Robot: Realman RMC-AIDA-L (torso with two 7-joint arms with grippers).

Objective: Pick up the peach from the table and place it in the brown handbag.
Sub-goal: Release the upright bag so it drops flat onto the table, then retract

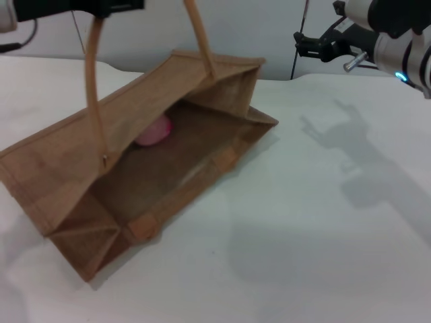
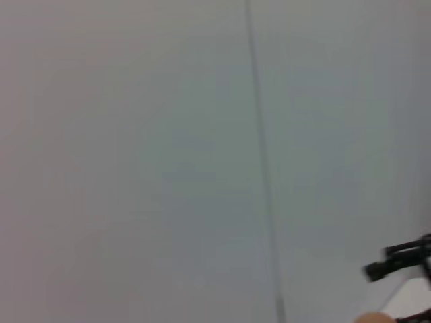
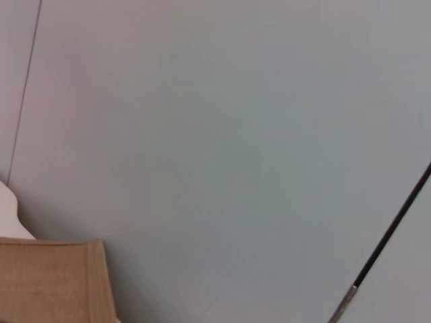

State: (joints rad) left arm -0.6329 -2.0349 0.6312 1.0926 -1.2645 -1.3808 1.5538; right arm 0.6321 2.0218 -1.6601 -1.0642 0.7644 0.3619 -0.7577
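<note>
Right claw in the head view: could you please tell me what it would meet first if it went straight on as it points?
Probably the pale wall: the right claw points leftward above the table, clear of the brown handbag; depth unclear.

Bright, even light falls from overhead, laying soft grey arm shadows across the white desk (image 1: 323, 222). Both wrist views look hazy, facing a blank pale wall (image 3: 229, 148).

White desk (image 1: 323, 256), plain and flat, spread across the whole head view. Carried one thing directly: the handbag (image 1: 60, 175), tan woven jute, set slantwise on the left half with its mouth open toward the front right. Crossed on the bare right half by arm shadows. Met a pale wall behind.
</note>
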